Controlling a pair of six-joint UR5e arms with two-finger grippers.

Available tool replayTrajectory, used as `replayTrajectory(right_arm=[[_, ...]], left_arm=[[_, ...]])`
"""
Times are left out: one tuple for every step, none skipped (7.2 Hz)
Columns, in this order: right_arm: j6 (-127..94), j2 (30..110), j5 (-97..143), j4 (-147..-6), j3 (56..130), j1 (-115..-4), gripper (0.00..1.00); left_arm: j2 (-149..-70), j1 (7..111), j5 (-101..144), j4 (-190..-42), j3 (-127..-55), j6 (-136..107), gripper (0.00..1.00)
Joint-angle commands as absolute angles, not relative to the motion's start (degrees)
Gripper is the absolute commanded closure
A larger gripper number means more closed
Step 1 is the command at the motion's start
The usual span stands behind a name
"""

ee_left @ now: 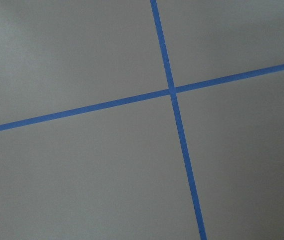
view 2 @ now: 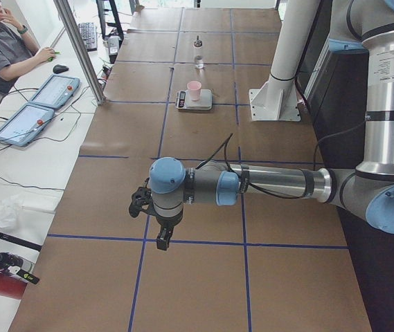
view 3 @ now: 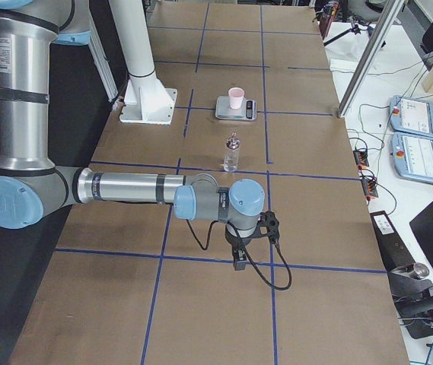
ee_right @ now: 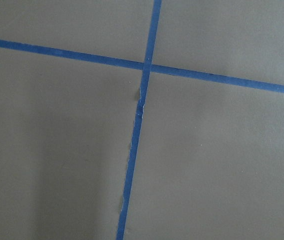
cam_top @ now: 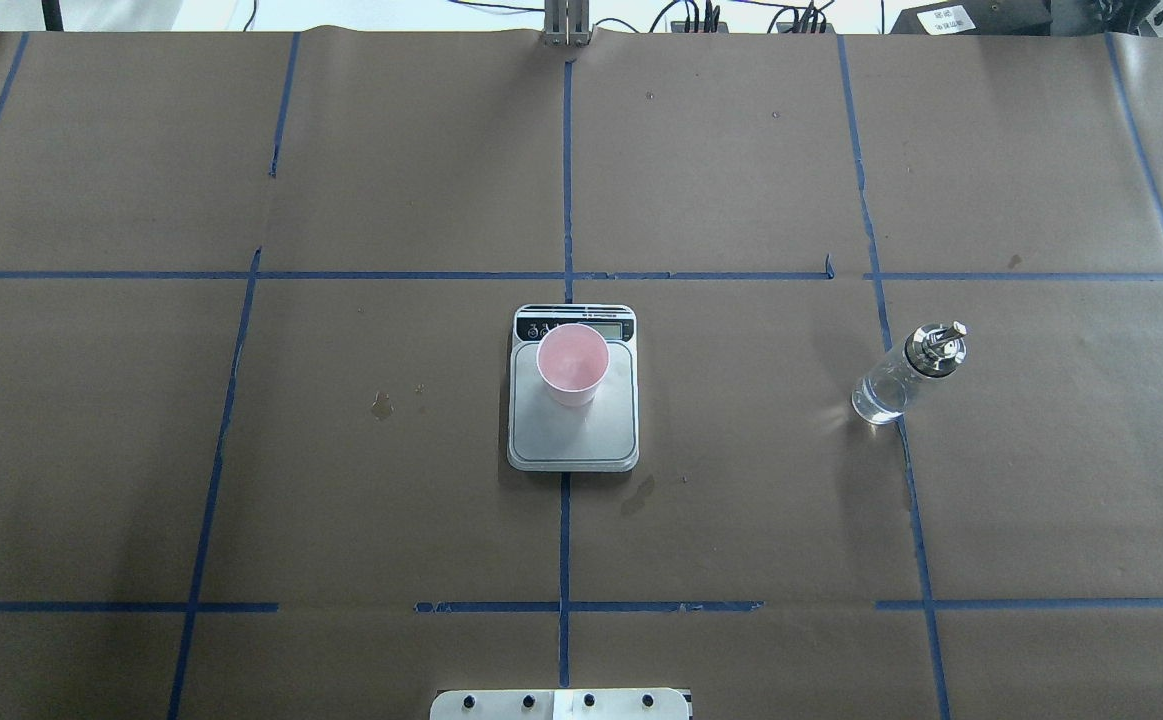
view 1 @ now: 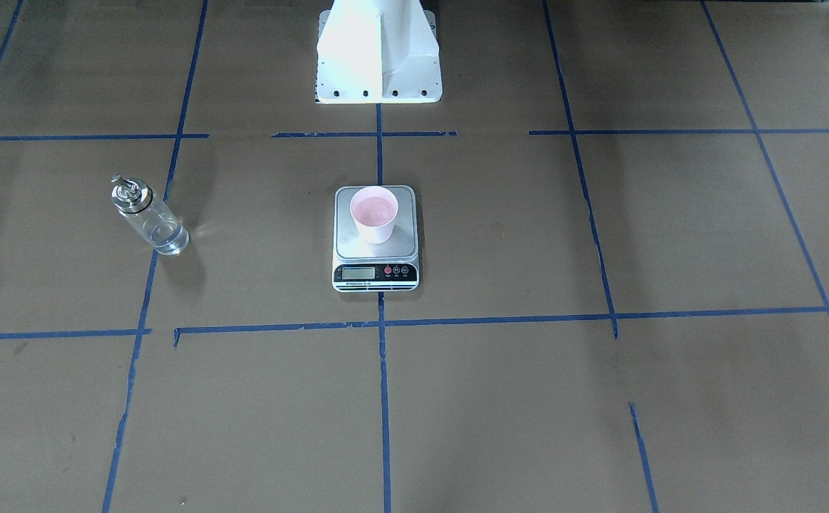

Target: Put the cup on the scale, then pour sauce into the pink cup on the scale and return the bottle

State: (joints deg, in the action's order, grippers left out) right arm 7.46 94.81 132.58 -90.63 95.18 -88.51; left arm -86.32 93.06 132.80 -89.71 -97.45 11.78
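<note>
The pink cup (view 1: 375,214) stands upright on the steel platform of the white scale (view 1: 357,246) at the table's middle, also in the overhead view (cam_top: 572,364). The clear glass bottle (cam_top: 906,375) with its silver cap stands upright on the paper on my right side, apart from the scale, with clear liquid in its lower part. My left gripper (view 2: 162,238) hangs over bare paper far from the scale, seen only in the left side view. My right gripper (view 3: 240,262) hangs likewise beyond the bottle (view 3: 232,153). I cannot tell whether either is open or shut. Both wrist views show only paper and tape.
Brown paper with a blue tape grid covers the table. The white robot pedestal (view 1: 378,53) stands behind the scale. Small stains (cam_top: 381,404) mark the paper left of the scale. An operator (view 2: 10,48) sits by tablets (view 2: 41,104) off the table's far side.
</note>
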Motion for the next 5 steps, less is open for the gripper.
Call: replayTrajectory(right_arm=[[7.47,94.83,132.63,-90.62,95.19,-88.51,0.0],[7.47,94.83,132.63,-90.62,95.53,-88.51,0.0],[7.47,94.83,132.54,-90.44,95.71,-88.51,0.0],[7.47,94.83,132.54,-90.44,95.71,-88.51,0.0],[7.47,94.75,132.63,-90.44,95.8,-88.51,0.0]], left_arm=[[-86.57,92.99,132.8,-89.56,-97.56,11.86,0.0],[-86.57,92.99,132.8,-89.65,-96.95,11.78,0.0],[-86.57,93.08,132.8,-89.56,-96.77,11.78,0.0],[-86.49,93.08,132.72,-89.56,-96.94,11.78,0.0],[-86.48,93.08,132.45,-89.56,-96.86,11.86,0.0]])
